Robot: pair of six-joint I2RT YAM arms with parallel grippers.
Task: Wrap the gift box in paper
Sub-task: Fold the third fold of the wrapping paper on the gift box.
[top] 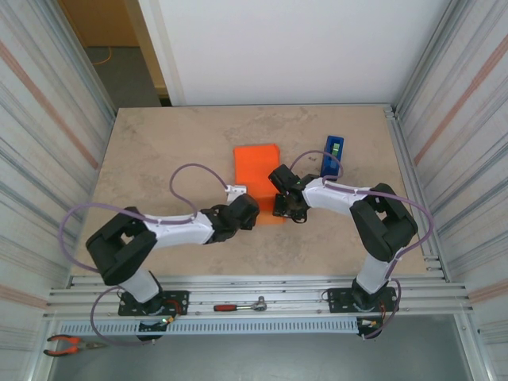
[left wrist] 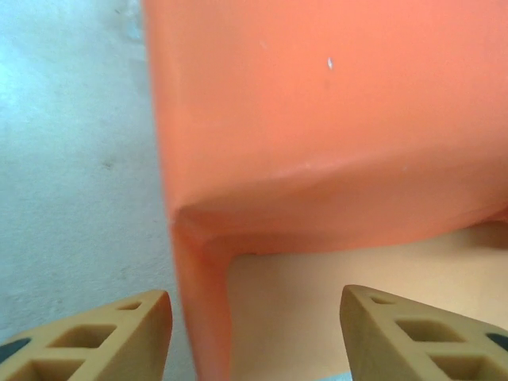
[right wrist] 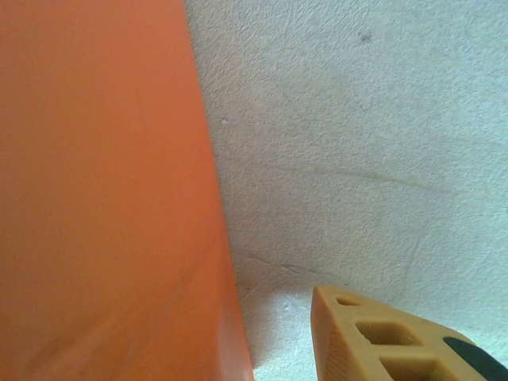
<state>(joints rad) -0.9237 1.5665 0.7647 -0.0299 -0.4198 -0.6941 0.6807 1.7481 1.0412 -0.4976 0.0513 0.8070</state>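
Observation:
The orange paper [top: 256, 168] lies mid-table, running from a squarish part at the back to a narrower strip toward me. The gift box is hidden under it. Up close, the paper [left wrist: 317, 119] is folded down over a corner, with a pale face [left wrist: 317, 309] beneath the fold. My left gripper [top: 247, 211] is at the paper's near left edge. It [left wrist: 254, 305] is open: the folded edge runs between the fingers [left wrist: 119, 333] untouched. My right gripper [top: 287, 208] is at the near right edge. One finger [right wrist: 397, 341] shows, with bare table between it and the paper [right wrist: 103, 198].
A blue tape dispenser [top: 332, 155] stands just behind the right arm. A ratchet tool [top: 242, 305] lies on the rail between the arm bases, and pliers [top: 67, 344] lie at the lower left. Corrugated walls close both sides.

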